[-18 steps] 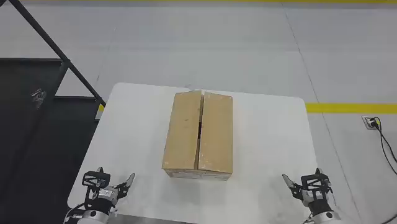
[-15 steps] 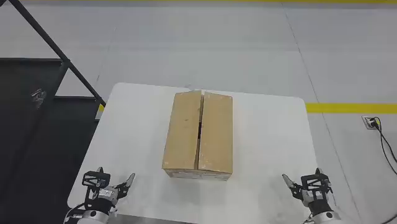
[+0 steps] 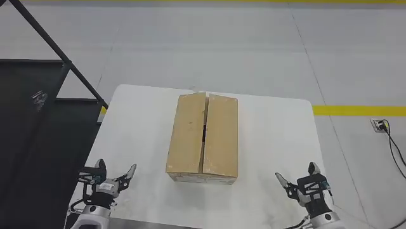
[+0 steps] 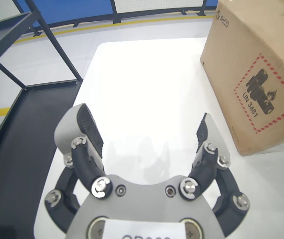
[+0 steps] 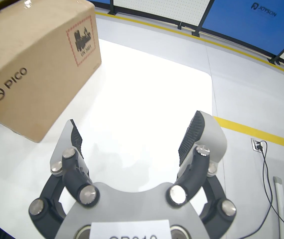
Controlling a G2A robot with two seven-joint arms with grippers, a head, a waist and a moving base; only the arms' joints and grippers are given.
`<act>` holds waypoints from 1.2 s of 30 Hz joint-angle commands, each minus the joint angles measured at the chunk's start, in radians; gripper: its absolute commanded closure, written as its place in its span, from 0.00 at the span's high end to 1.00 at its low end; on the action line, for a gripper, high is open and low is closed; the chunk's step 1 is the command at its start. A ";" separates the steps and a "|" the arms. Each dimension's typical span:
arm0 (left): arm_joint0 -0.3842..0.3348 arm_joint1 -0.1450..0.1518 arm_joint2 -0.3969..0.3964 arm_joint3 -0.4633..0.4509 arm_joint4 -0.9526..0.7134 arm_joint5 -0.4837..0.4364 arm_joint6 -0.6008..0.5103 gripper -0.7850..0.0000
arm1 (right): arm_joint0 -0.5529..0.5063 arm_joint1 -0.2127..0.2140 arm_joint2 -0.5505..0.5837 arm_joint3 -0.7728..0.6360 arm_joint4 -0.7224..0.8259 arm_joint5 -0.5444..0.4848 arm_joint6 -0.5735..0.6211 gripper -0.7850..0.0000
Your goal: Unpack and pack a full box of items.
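A closed cardboard box [image 3: 203, 137] sits in the middle of a white bench [image 3: 273, 140], its long side running away from the robot. Its two top flaps meet in a seam down the middle. In the right wrist view one flap edge lifts slightly at the far end.

The left claw [image 3: 116, 169] hovers over the near left corner of the bench, fingers spread wide and holding nothing. The box lies ahead of it and toward the bench's middle, apart from it, with bare bench between them. The right claw [image 3: 295, 172] hovers over the near right corner, also spread wide and empty. The box lies ahead of it on its inner side, again not touching.

Each long side of the box carries a rectangular hazard label with a red-and-white hatched border, a black pictogram with a small flame, and a short code beneath. Both wrist views also show a small round logo with a short word in dark print. Tiny print near the label is too small to read.

A dark metal shelf rack [image 3: 32, 102] stands left of the bench. A yellow line [image 3: 355, 110] crosses the floor on the right, near a floor socket [image 3: 379, 125] with a cable plugged in.
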 commanded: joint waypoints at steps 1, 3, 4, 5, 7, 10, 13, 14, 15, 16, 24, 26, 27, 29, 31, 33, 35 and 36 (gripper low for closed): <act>-0.021 -0.001 0.005 0.008 0.027 0.004 0.043 1.00 | 0.010 -0.003 -0.013 -0.030 0.000 0.026 0.015 1.00; -0.040 -0.002 0.008 0.014 0.037 0.000 0.067 1.00 | 0.018 -0.007 -0.028 -0.057 -0.010 0.049 0.024 1.00; -0.045 -0.001 0.008 0.014 0.052 -0.005 0.075 1.00 | 0.022 -0.008 -0.033 -0.069 -0.009 0.062 0.034 1.00; -0.047 -0.001 0.006 0.013 0.061 -0.014 0.080 1.00 | 0.025 -0.009 -0.037 -0.080 -0.017 0.070 0.048 1.00; -0.047 -0.001 0.006 0.013 0.061 -0.014 0.080 1.00 | 0.026 -0.009 -0.037 -0.084 -0.023 0.074 0.053 1.00; -0.047 -0.001 0.006 0.013 0.061 -0.014 0.080 1.00 | 0.026 -0.009 -0.037 -0.084 -0.023 0.074 0.053 1.00; -0.047 -0.001 0.006 0.013 0.061 -0.014 0.080 1.00 | 0.026 -0.009 -0.037 -0.084 -0.023 0.074 0.053 1.00; -0.047 -0.001 0.006 0.013 0.061 -0.014 0.080 1.00 | 0.026 -0.009 -0.037 -0.084 -0.023 0.074 0.053 1.00; -0.047 -0.001 0.006 0.013 0.061 -0.014 0.080 1.00 | 0.026 -0.009 -0.037 -0.084 -0.023 0.074 0.053 1.00; -0.047 -0.001 0.006 0.013 0.061 -0.014 0.080 1.00 | 0.026 -0.009 -0.037 -0.084 -0.023 0.074 0.053 1.00; -0.141 -0.011 0.099 0.092 0.105 -0.020 0.045 1.00 | 0.040 -0.010 -0.063 -0.085 -0.007 -0.034 -0.029 1.00; -0.174 -0.016 0.131 0.129 0.111 -0.024 0.042 1.00 | 0.038 -0.010 -0.069 -0.086 -0.021 -0.054 -0.043 1.00; -0.190 -0.018 0.145 0.147 0.105 -0.031 0.041 1.00 | 0.036 -0.010 -0.071 -0.087 -0.027 -0.059 -0.049 1.00; -0.221 -0.023 0.171 0.183 0.097 -0.042 0.040 1.00 | 0.030 -0.010 -0.071 -0.086 -0.035 -0.068 -0.064 1.00; -0.247 -0.027 0.195 0.215 0.108 -0.054 0.041 1.00 | 0.021 -0.010 -0.069 -0.086 -0.039 -0.071 -0.073 1.00; -0.268 -0.030 0.215 0.241 0.105 -0.075 0.042 1.00 | 0.016 -0.009 -0.064 -0.082 -0.042 -0.077 -0.080 1.00; -0.285 -0.033 0.230 0.259 0.098 -0.096 0.048 1.00 | 0.010 -0.009 -0.060 -0.079 -0.046 -0.091 -0.085 1.00; -0.291 -0.034 0.236 0.265 0.097 -0.108 0.050 1.00 | 0.008 -0.008 -0.058 -0.076 -0.050 -0.098 -0.086 1.00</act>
